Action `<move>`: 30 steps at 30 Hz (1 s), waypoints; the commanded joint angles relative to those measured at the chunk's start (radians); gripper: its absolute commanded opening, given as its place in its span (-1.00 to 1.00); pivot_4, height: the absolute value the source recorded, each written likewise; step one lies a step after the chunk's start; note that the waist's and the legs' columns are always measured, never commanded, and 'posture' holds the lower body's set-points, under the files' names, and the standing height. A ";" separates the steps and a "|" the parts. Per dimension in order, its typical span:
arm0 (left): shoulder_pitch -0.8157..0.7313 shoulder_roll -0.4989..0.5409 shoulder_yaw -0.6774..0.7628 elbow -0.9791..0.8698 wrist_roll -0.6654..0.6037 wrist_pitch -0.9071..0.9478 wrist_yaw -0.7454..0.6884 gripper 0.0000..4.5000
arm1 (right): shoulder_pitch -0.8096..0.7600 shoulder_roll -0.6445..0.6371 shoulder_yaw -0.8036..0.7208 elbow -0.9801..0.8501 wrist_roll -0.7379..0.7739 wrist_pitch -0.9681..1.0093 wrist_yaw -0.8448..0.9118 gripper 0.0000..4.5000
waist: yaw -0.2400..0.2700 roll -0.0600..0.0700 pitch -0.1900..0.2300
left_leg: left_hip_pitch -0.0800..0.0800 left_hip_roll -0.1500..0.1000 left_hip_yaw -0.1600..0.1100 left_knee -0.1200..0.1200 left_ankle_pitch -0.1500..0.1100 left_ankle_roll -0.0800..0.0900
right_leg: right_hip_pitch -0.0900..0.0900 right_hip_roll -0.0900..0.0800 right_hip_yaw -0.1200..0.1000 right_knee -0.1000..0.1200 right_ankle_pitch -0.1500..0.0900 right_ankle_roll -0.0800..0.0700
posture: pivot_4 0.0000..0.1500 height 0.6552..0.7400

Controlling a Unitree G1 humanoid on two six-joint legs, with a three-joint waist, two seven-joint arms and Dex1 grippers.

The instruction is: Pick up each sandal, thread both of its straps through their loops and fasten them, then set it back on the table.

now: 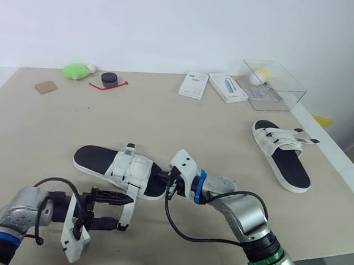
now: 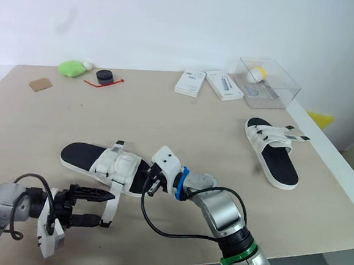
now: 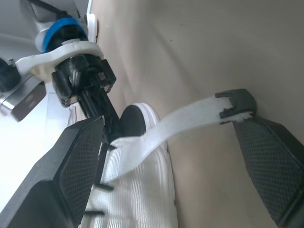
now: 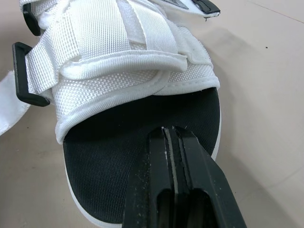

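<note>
Sandals sit well apart on the tabletop (image 1: 43,122). The near sandal (image 1: 119,165) lies close to the front edge, about midway along it, and the far sandal (image 1: 282,154) lies by the right edge.

The near sandal's long axis runs almost parallel to the front edge. Its longer stretch of bare footbed is toward the left edge, so I judge the toe points right.

The right gripper (image 4: 170,133) comes in from that right end. Its fingers are pressed together, with the tips down on the black footbed just short of the white upper, which looks like pinning rather than pinching.

One loose strap (image 3: 185,121) trails off the sandal's near side toward the front edge, roughly square to the sole. Its black tab (image 3: 235,100) lies between the spread fingers of the left gripper (image 1: 121,212), close to one finger; I cannot tell whether it touches. That gripper holds nothing, sits just nearer the front edge than the sandal, and points right, so it lies across the strap.

The left arm is the nearer one for taking the tab. The black loop (image 4: 19,71) it must enter is on the side of the upper, back toward the sandal.

The far sandal's long axis follows the right edge, and its strap tips point toward that edge.
</note>
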 commanded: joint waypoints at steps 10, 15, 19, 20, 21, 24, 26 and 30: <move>-0.005 0.036 -0.079 -0.017 0.128 0.040 0.205 -0.99 | -0.004 -0.012 0.000 0.016 -0.005 0.017 -0.001 -1.00 | 0.000 0.001 -0.001 | 0.001 0.000 0.000 0.000 0.000 0.001 | 0.001 0.000 0.000 0.001 0.000 0.000 | 1.00 1.00; 0.011 0.078 -0.167 -0.090 0.045 0.088 0.252 -0.99 | -0.005 -0.014 -0.002 0.016 -0.004 0.016 0.000 -1.00 | 0.000 0.002 -0.002 | 0.004 0.000 0.000 0.000 0.000 0.000 | 0.004 0.000 0.000 0.002 0.000 0.000 | 1.00 1.00; 0.025 0.172 -0.295 -0.290 -0.276 0.355 0.207 -0.99 | -0.008 -0.019 -0.004 0.022 -0.005 0.013 0.004 -1.00 | 0.000 -0.002 -0.001 | 0.004 0.000 0.000 0.000 0.000 0.000 | 0.003 -0.001 0.000 0.003 0.000 0.000 | 1.00 1.00; 0.033 0.191 -0.311 -0.343 -0.369 0.464 0.188 -0.99 | -0.009 -0.019 -0.003 0.024 -0.005 0.013 0.005 -1.00 | 0.000 -0.002 -0.001 | 0.004 0.000 0.000 0.000 0.000 0.000 | 0.003 -0.001 0.000 0.004 -0.001 0.000 | 1.00 1.00; 0.035 0.212 -0.325 -0.395 -0.454 0.565 0.164 -0.99 | -0.010 -0.020 -0.001 0.027 -0.006 0.012 0.007 -1.00 | 0.000 -0.001 0.000 | 0.004 0.000 0.000 0.000 0.000 0.000 | 0.003 -0.001 0.000 0.005 -0.001 0.000 | 1.00 1.00; 0.050 0.266 -0.327 -0.515 -0.669 0.836 0.089 -0.99 | -0.015 -0.026 0.007 0.039 -0.012 0.031 0.005 -1.00 | -0.001 -0.002 0.000 | 0.005 0.000 0.000 0.000 0.000 0.001 | 0.003 0.000 0.000 0.005 -0.003 -0.001 | 1.00 1.00; 0.062 0.296 -0.307 -0.576 -0.810 1.022 0.058 -0.99 | -0.019 -0.029 0.011 0.054 -0.022 0.047 -0.004 -1.00 | -0.002 -0.002 0.000 | 0.005 0.001 0.000 0.000 0.000 0.001 | 0.003 0.001 0.000 0.006 -0.003 -0.001 | 1.00 1.00; 0.048 0.352 -0.231 -0.669 -1.206 1.459 0.062 -0.99 | -0.023 -0.030 0.015 0.074 -0.032 0.067 -0.017 -1.00 | -0.001 -0.003 0.001 | 0.005 0.002 0.000 0.000 0.000 0.001 | 0.002 0.002 0.000 0.006 -0.006 -0.002 | 1.00 1.00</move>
